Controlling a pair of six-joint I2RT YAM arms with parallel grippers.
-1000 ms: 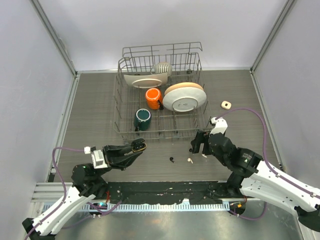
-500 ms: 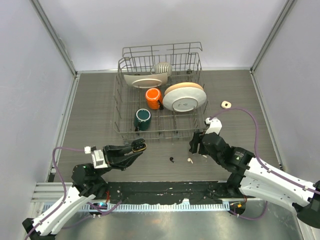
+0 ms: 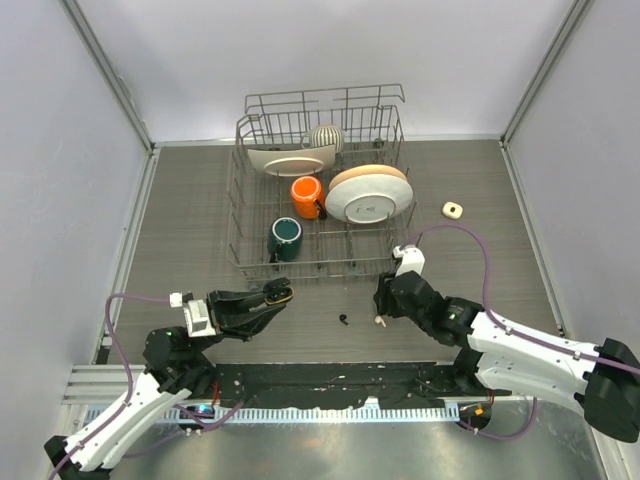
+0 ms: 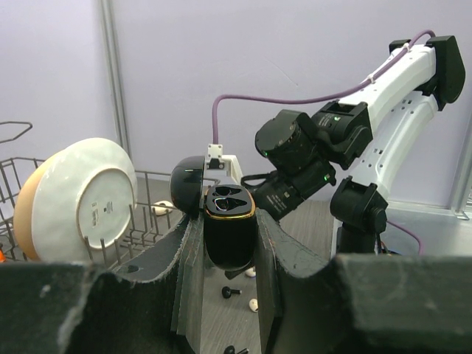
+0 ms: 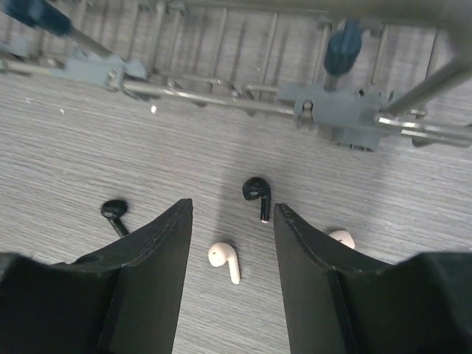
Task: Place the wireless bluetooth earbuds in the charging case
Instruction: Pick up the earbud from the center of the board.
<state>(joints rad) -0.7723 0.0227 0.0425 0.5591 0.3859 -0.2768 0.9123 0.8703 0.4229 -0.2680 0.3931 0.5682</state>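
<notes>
My left hand (image 3: 274, 292) is clamped on the glossy black oval charging case (image 4: 229, 234), holding it upright above the grey wood-grain bench (image 3: 180, 230). Its lid (image 4: 187, 184) is flipped open to one side and I can see two sockets facing up.

My right hand (image 5: 234, 208) hangs low over the bench just in front of the wire dish rack (image 3: 320, 180), with its fingers apart and gripping nothing. Between those fingers a tiny black stemmed earbud (image 5: 256, 193) lies near the tips and a cream-white stemmed earbud (image 5: 223, 259) lies further back, both flat on the bench. A second black earbud (image 5: 114, 212) lies outside the finger at the left of my wrist view. A second cream-white earbud (image 5: 341, 237) peeks out from behind the other finger, partly hidden.

The rack holds an orange mug (image 3: 306, 192), a dark green mug (image 3: 285, 238) and a large white plate (image 3: 368, 195) on edge. A small cream rounded object (image 3: 453, 209) sits well apart on the bench
</notes>
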